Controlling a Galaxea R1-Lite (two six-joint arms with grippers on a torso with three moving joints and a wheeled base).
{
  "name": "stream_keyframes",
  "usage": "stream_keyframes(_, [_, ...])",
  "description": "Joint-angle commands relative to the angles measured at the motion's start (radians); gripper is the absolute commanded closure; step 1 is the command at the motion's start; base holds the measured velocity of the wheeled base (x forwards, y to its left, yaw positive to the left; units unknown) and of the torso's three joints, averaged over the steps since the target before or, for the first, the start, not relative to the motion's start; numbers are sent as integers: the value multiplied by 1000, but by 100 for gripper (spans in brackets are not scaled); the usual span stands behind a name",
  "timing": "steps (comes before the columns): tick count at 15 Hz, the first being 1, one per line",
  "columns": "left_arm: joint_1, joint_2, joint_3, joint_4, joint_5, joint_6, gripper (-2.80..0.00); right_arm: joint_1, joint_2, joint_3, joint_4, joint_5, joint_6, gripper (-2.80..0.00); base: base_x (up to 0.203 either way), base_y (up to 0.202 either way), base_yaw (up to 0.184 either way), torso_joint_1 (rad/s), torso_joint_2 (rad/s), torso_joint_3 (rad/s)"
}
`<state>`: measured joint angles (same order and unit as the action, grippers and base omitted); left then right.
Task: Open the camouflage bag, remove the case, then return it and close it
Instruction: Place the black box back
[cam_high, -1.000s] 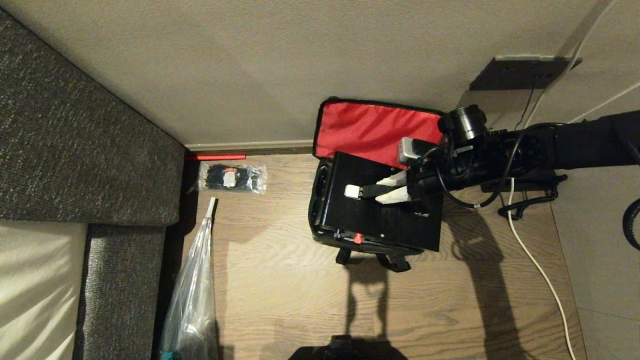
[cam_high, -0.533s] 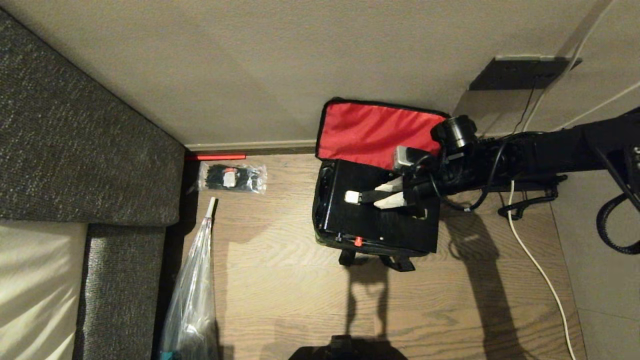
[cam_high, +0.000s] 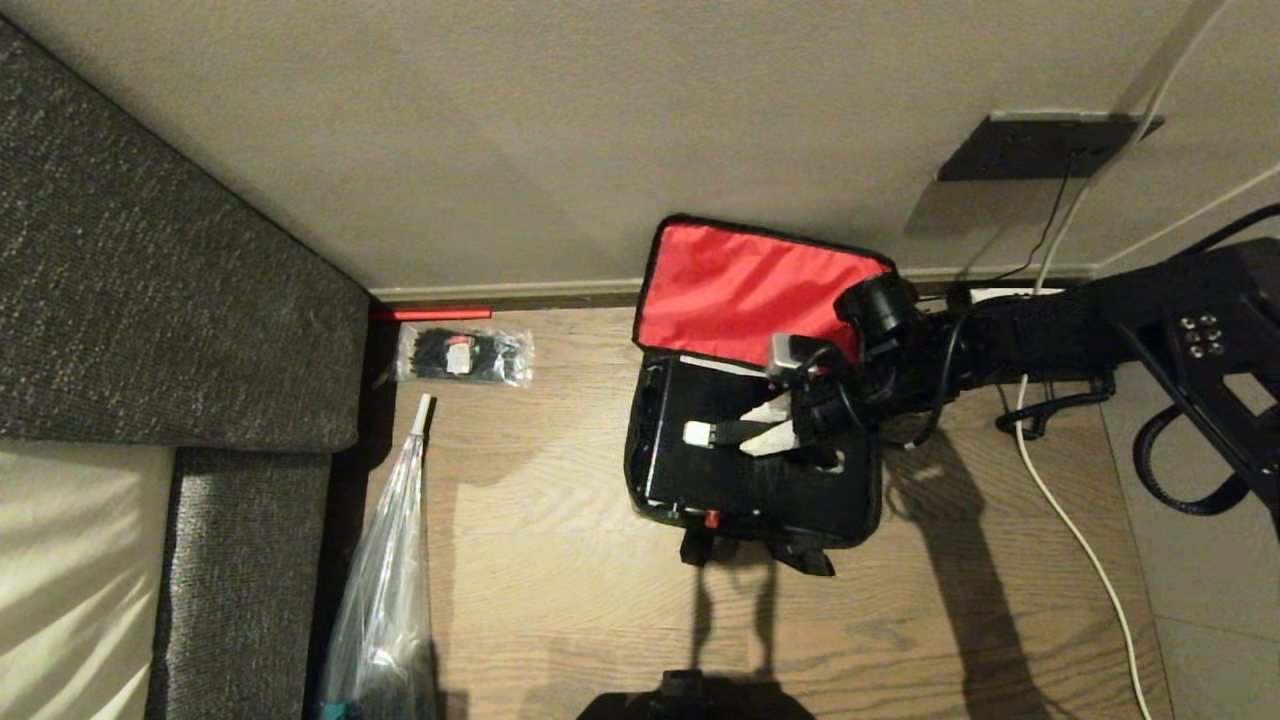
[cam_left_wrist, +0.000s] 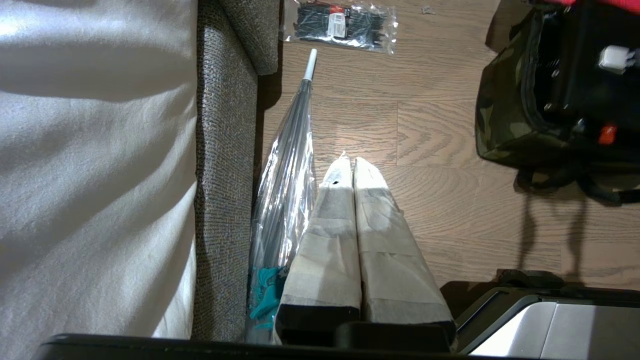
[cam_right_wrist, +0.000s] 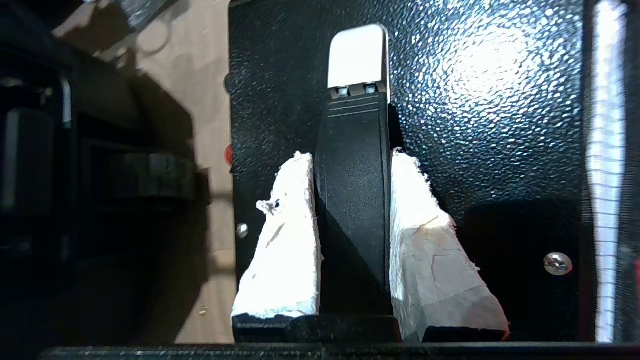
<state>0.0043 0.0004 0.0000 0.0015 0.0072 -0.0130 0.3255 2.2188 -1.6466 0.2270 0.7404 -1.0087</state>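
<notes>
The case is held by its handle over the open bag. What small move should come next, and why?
Probably lower it a little further, straight down. The right gripper is shut on the handle of the case, which sits in the mouth of the camouflage bag. The red-lined flap stands open.

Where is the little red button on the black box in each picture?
Head view: the red catch sits on the near edge of the case, low in the camouflage bag.
Left wrist view: red catch at the far right, beside the bag's camouflage wall.
Right wrist view: only a red sliver at the case's edge, left of the right tool.
Shared landmark: the handle's white end.
</notes>
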Motion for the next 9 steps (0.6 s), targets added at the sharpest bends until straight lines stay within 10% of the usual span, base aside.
stream_keyframes(1, [0,0,3,0,0,-1,0,5,46,-26,1,4,-6,0,0,0,0,0,0,0])
stream_keyframes(6, [0,1,3,0,0,-1,0,9,95,-63,-6,3,-5,0,0,0,0,0,0,0])
stream_keyframes(7, [0,1,3,0,0,-1,0,8,96,-62,-1,-8,-8,-280,0,0,0,0,0,0])
stream_keyframes(9, [0,1,3,0,0,-1,0,9,94,-48,-8,-30,-5,-280,0,0,0,0,0,0])
